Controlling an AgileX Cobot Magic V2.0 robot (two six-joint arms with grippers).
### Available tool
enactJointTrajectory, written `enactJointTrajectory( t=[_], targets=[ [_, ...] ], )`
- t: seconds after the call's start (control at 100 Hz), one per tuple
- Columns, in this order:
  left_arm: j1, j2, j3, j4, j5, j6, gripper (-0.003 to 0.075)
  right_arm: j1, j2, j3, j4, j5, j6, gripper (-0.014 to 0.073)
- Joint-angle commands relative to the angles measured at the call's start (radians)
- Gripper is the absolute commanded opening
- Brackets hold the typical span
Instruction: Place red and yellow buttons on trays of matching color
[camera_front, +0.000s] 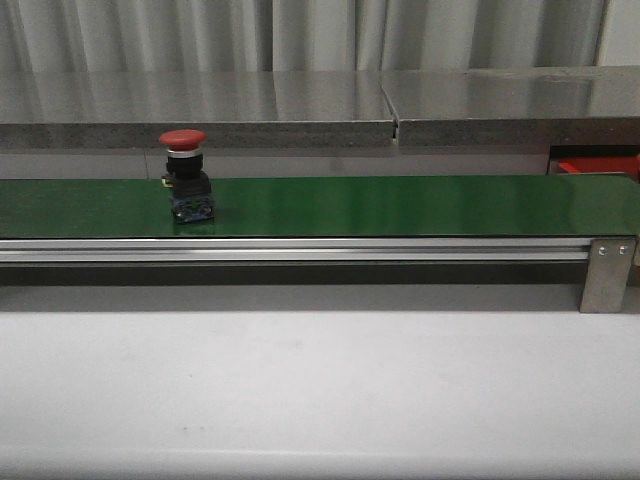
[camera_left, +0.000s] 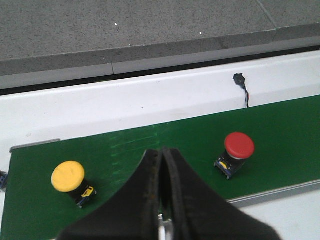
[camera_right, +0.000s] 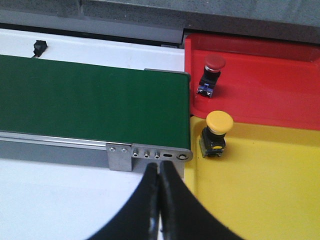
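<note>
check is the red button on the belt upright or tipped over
Upright: the red button stands on its dark base on the green belt, cap on top.

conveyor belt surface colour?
Green; the conveyor belt shows best in the front view, with a red button standing on it.

A long gray curtain (camera_front: 300, 35) with soft folds hangs at 12 o'clock. Below it runs a shiny gray stone shelf (camera_front: 200, 100) with a thin seam (camera_front: 392, 110) near the middle. At 6 o'clock, a plain white table (camera_front: 320, 390) fills the front.
</note>
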Motion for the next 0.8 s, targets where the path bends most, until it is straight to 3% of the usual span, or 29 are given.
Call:
enactJointTrajectory(
  t=[0.0, 0.28, 0.63, 0.7, 0.79],
  targets=[
    [-0.009, -0.092, 0.053, -0.016, -0.107, -0.019, -0.0020, 0.000, 0.016, -0.051, 0.008, -0.070, -0.006, -0.0068],
    [-0.009, -0.348, 0.330, -0.018, -0.134, -0.019, -0.0020, 0.033, 0.175, -0.202, 0.008, 0.016, -0.006, -0.0067],
    [-0.009, -0.576, 0.486, -0.018, -0.137, -0.019, -0.0020, 0.222, 0.477, -0.488, -0.007, 0.128, -0.007, -0.0060],
    [-0.009, -0.585, 0.486, -0.018, -0.137, -0.019, -0.0020, 0.258, 0.543, -0.558, -0.008, 0.175, -0.007, -0.0014],
    [-0.009, -0.586, 0.486, -0.018, -0.137, -0.019, -0.0020, 0.305, 0.619, -0.645, -0.008, 0.241, -0.007, 0.0139]
  ],
)
